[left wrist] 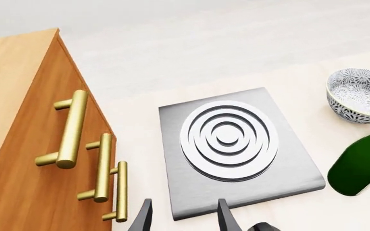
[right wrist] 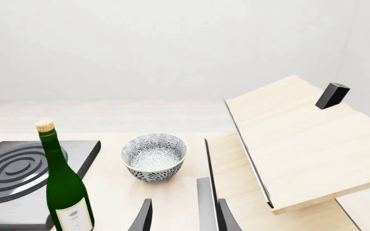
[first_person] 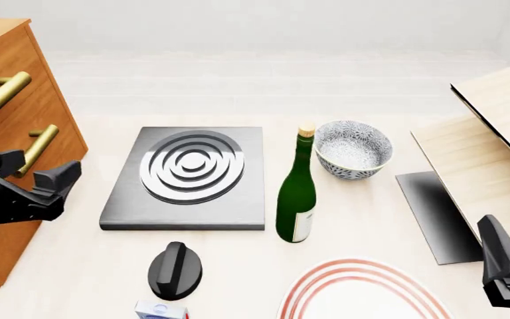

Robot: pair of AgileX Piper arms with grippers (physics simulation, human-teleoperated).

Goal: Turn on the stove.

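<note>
The stove (first_person: 184, 174) is a flat dark-grey slab with silver concentric rings, lying left of the table's middle; it also shows in the left wrist view as the stove slab (left wrist: 236, 149). Its black round knob (first_person: 175, 269) with a raised ridge lies on the table in front of the slab, apart from it. My left gripper (first_person: 35, 167) hovers open beside the cabinet, left of the stove and back-left of the knob, holding nothing. Low at the right edge my right gripper (first_person: 503, 256) is open and empty, far from the stove.
A wooden cabinet (first_person: 7, 133) with brass handles stands at the left. A green bottle (first_person: 297, 193) and a patterned bowl (first_person: 352, 149) stand right of the stove. A red-ringed plate (first_person: 366, 292) and a small box (first_person: 160, 310) lie at the front. Light wooden boards (first_person: 490, 153) on a dark panel (first_person: 432, 212) fill the right.
</note>
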